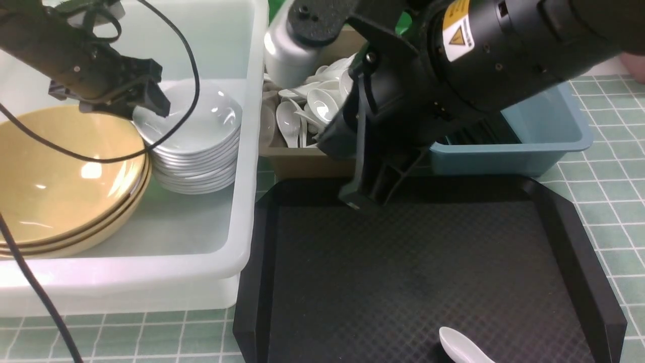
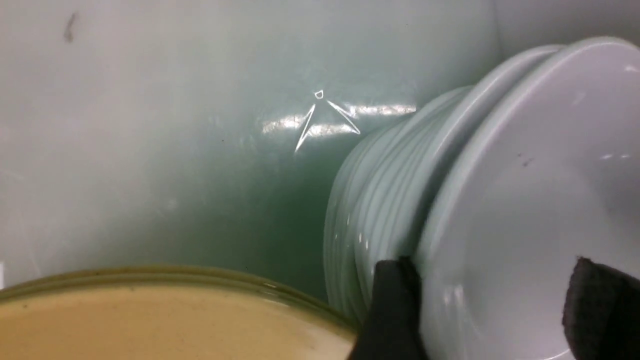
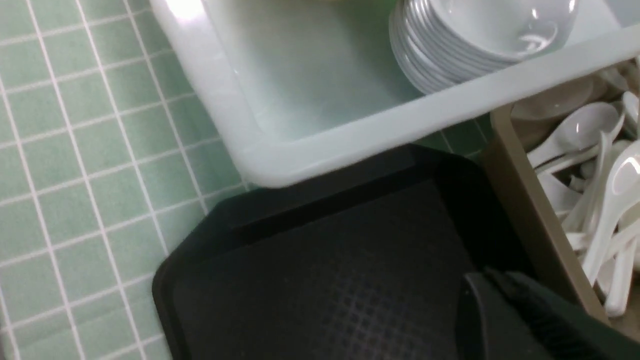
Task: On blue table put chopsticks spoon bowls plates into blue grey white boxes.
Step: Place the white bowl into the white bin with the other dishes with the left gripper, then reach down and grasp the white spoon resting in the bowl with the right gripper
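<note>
— Front view shows it best: the left pincer (image 1: 153,101) hangs over the left edge of the plates (image 1: 196,146). They are stacked inside the white box (image 1: 249,151), just right of the nested bowls (image 1: 60,176).
— Is it gripping a plate?
— No. In its wrist view the fingers (image 2: 392,300) stand spread, one at the top plate's rim and the other over its hollow. That plate lies on the stack.
— And the right pincer (image 1: 360,199)?
— High over the far edge of the black tray (image 1: 428,252), just on the near side of the grey box (image 1: 297,164), which is heaped with white spoons (image 1: 315,108). Its jaws are pressed together, and I see nothing between them.
— Anything outside the boxes?
— One spoon (image 1: 461,345) lies at the tray's near edge, right of the middle, well apart from both pincers. The blue box (image 1: 544,141) sits on the bench (image 1: 615,191) to the right of the grey one, partly behind the right arm.
</note>
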Controlling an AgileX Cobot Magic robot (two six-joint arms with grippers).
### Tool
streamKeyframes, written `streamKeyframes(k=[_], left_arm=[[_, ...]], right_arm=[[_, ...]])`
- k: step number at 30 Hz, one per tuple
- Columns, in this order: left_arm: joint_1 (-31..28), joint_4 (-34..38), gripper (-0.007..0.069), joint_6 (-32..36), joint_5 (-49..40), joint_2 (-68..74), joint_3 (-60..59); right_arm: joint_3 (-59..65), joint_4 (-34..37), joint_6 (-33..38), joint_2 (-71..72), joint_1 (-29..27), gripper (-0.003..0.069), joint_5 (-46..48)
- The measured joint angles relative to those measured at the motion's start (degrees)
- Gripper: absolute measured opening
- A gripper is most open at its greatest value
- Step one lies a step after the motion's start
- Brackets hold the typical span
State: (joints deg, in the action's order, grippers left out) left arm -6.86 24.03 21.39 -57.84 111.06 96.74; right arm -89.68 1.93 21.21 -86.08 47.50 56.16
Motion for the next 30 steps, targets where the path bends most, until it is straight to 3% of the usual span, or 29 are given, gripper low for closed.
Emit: streamKeyframes(k=[3, 7, 14, 17, 21, 26, 30], left_arm=[[0.06, -1.71, 0.0514, -0.49, -3.46, 0.0, 3.49], [0.39, -5.64, 0.0521, -4.04, -11.06, -0.43, 12.43], [1.45, -8.09, 0.033, -7.7, -13.19, -7.13, 18.35], [5.06, -9.51, 0.0161, -7.28, -13.35, -14.14, 15.66], [11.68, -9.99, 0.0016, -5.27, -13.88, -21.91, 6.86], [19.14, -10.1, 0.0001, -3.61, -12.12, -28.18, -6.19], [26.55, -10.16, 0.0001, -2.75, -8.01, -33.26, -19.11]], right_arm=[[-0.91, -1.08, 0.0, 0.0, 0.0, 0.0068, 3.98], [-1.46, -1.93, 0.0, 1.77, 0.0, 0.0069, 10.71], [0.4, -3.73, -3.44, 5.97, 0.0, 0.0074, 15.13], [6.04, -4.21, -4.89, 9.2, 0.0, 0.0076, 15.13], [17.04, -4.37, -5.13, 12.54, 0.0, 0.0078, 15.31], [27.74, -4.37, -6.53, 13.63, 0.0, 0.0078, 14.55], [37.05, -3.83, -9.21, 13.63, -4.2, 0.0078, 7.14]])
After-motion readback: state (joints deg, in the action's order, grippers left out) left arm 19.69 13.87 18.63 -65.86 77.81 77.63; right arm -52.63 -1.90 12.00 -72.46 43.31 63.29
